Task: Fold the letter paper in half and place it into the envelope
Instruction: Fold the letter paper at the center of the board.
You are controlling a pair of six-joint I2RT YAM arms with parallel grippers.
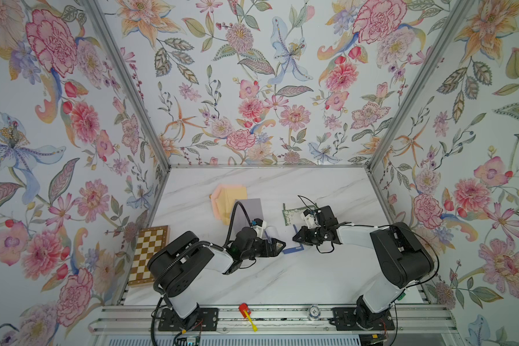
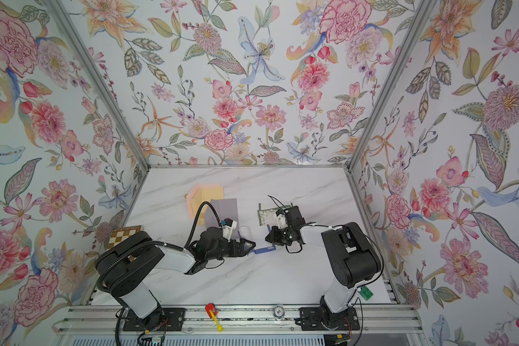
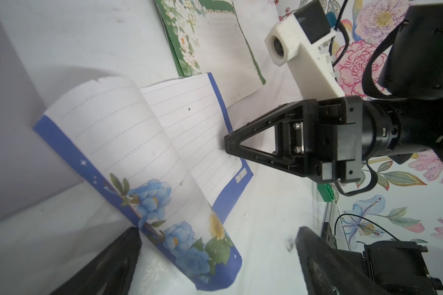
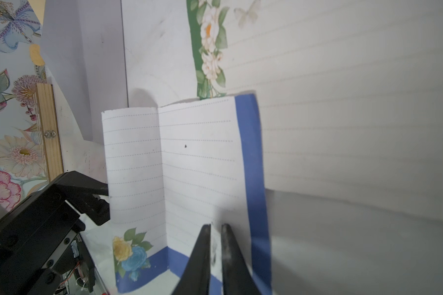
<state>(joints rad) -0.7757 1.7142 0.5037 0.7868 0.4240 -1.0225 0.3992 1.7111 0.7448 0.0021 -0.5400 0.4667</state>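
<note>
The letter paper [image 3: 164,143] is white, lined, with a blue border and blue flowers. One half lies flat on the table; the other half [image 4: 133,166] curls upright along a crease. My right gripper [image 4: 216,226] is shut, its tips pressing on the flat half near the blue edge, and it shows in both top views [image 1: 295,238] [image 2: 267,238]. My left gripper [image 3: 218,235] is open, one finger on each side of the raised half's flowered corner, gripping nothing. It also appears from above [image 1: 277,244]. A pink and yellow envelope [image 1: 226,200] lies at the back left.
A lavender sheet [image 1: 249,209] overlaps the envelope. A green-bordered floral sheet [image 1: 292,214] lies just behind the letter paper. A chessboard [image 1: 150,254] sits at the left edge. A red-and-yellow tool [image 1: 246,313] and a small round object [image 1: 313,311] rest on the front rail.
</note>
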